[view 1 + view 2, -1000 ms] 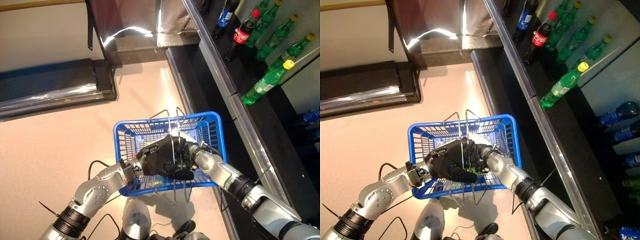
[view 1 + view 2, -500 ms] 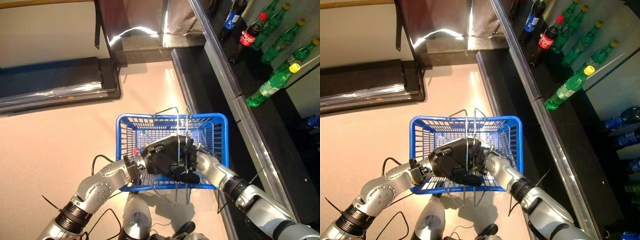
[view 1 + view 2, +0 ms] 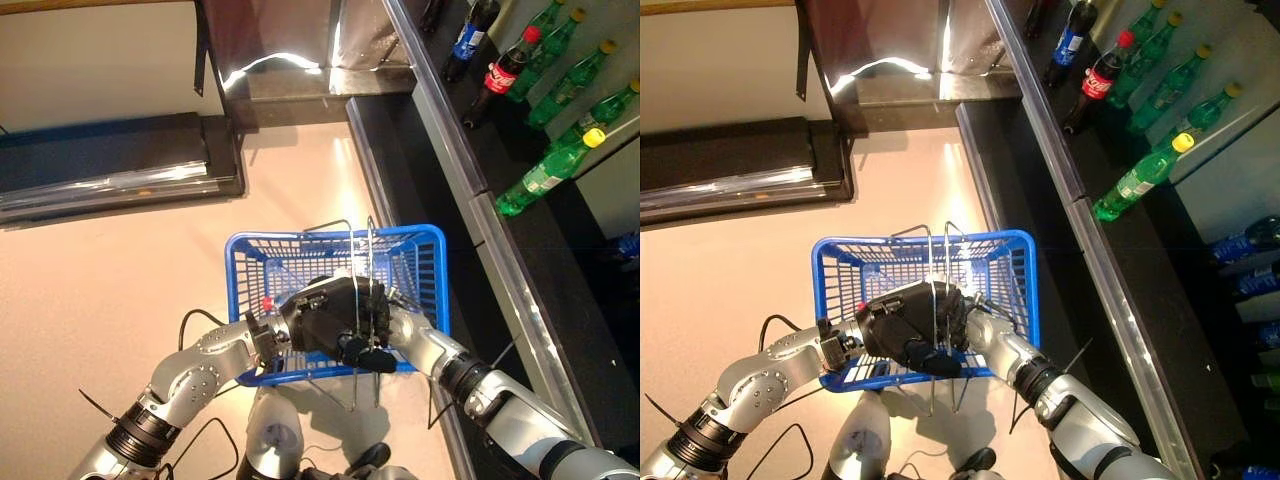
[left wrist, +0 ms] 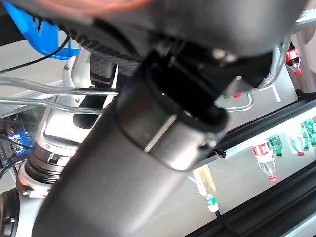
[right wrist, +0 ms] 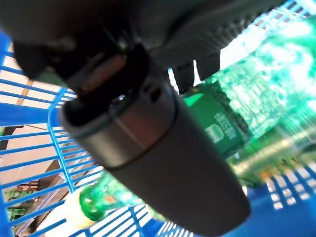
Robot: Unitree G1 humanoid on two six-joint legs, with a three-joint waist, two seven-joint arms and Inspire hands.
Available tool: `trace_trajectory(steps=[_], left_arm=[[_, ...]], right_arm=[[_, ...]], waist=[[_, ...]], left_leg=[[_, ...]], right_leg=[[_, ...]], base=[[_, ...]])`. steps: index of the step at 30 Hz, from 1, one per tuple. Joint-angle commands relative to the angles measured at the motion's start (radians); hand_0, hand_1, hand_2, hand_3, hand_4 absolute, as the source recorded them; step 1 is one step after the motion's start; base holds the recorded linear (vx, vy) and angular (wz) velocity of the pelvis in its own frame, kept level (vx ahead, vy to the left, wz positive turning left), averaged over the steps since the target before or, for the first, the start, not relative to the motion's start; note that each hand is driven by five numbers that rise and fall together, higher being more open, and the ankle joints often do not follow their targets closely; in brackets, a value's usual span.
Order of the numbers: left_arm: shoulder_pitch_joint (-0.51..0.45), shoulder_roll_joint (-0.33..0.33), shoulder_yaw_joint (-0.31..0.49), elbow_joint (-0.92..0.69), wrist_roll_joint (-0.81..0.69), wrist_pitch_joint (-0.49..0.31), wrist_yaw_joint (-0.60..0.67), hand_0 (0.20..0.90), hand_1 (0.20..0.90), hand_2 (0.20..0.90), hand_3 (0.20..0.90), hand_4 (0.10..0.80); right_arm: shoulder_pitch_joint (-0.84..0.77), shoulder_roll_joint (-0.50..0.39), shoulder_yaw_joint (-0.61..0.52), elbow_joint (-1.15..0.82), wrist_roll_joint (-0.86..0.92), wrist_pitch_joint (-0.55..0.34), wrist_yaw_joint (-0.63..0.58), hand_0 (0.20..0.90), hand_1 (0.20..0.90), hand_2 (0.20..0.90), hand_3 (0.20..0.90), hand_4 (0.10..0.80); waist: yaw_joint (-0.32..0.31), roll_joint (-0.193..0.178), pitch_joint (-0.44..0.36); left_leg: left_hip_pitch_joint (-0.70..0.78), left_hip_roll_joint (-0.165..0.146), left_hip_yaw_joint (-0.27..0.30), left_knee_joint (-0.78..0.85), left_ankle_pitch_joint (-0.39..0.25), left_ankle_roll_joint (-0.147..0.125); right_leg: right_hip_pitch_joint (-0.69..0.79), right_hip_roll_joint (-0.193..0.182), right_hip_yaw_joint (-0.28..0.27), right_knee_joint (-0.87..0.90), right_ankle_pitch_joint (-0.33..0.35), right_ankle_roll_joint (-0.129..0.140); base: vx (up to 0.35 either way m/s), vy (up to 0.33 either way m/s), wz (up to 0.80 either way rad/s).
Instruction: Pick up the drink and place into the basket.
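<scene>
A blue plastic basket (image 3: 255, 262) hangs over the floor by its wire handles (image 3: 357, 250). My left hand (image 3: 322, 322) is curled round those handles above the basket's near side. My right hand (image 5: 163, 148) reaches into the basket from the right, and in the eye views my left hand hides most of it. In the right wrist view its thumb and fingers (image 5: 197, 74) are open near a green bottle (image 5: 232, 126) with a pale cap, lying slanted inside the blue mesh. A small red cap (image 3: 267, 301) shows at the basket's left wall.
A dark shelf (image 3: 500, 240) with a metal edge runs along the right. On it are green bottles (image 3: 543, 177), a cola bottle (image 3: 497, 73) and a blue-labelled bottle (image 3: 466, 35). A low dark platform (image 3: 100, 165) lies at the back left.
The whole picture has shifted a little. The basket has straightened from its earlier tilt. My left hand keeps the same hold; my right hand has opened.
</scene>
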Motion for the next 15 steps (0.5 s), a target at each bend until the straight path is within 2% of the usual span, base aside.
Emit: trace_trajectory(steps=[1, 15], left_arm=[[-0.182, -0.303, -0.084, -0.315, -0.187, -0.194, -0.242, 0.300, 0.300, 0.300, 0.200, 0.100], [-0.156, -0.310, -0.067, -0.300, -0.169, -0.227, -0.171, 0.300, 0.300, 0.300, 0.200, 0.100]], right_arm=[[-0.045, 0.068, 0.053, 0.055, 0.006, -0.047, -0.053, 0.900, 0.900, 0.900, 0.900, 0.800], [-0.008, 0.049, 0.020, 0.000, 0.060, -0.050, -0.095, 0.900, 0.900, 0.900, 0.900, 0.800]], waist=[[0.023, 0.012, -0.382], [-0.004, 0.016, -0.384]], left_leg=[[0.014, -0.013, -0.057, -0.049, -0.023, 0.016], [0.030, -0.008, -0.021, -0.049, -0.030, 0.018]], right_leg=[[0.009, 0.019, 0.024, -0.002, -0.023, -0.002], [0.006, 0.014, 0.037, -0.002, -0.019, 0.001]], base=[[0.000, 0.000, 0.00], [0.000, 0.001, 0.00]])
